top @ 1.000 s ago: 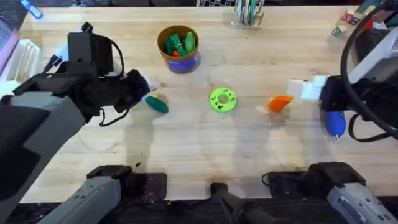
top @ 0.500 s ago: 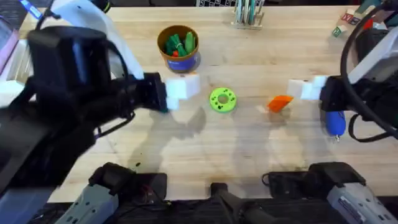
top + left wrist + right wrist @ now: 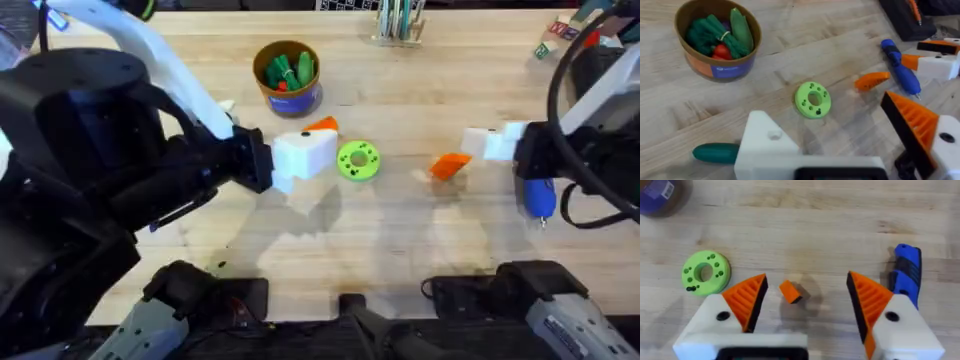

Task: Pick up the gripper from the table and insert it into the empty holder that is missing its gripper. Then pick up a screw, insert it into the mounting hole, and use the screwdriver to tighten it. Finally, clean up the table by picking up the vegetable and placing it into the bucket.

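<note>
The vegetable (image 3: 715, 152), dark green and finger-sized, lies on the table beside the white finger of my left gripper (image 3: 824, 112). That gripper (image 3: 318, 140) is open with nothing in it, raised between the bucket (image 3: 287, 78) and a bright green holed disc (image 3: 358, 160). The bucket (image 3: 717, 37) holds several toy vegetables. The blue screwdriver (image 3: 538, 197) lies flat on the table at the right, next to my right gripper (image 3: 468, 155). My right gripper (image 3: 806, 277) is open over a small orange block (image 3: 790, 291), with the screwdriver (image 3: 907, 275) beside one finger.
The left arm rises large and dark over the left of the table in the overhead view and hides the wood beneath it. A cup of pens (image 3: 400, 22) stands at the back edge. Small coloured blocks (image 3: 555, 35) sit at the far right corner.
My left arm has lifted and swung right, from beside the vegetable to next to the green disc, and now covers the vegetable in the overhead view. The right arm has not moved.
</note>
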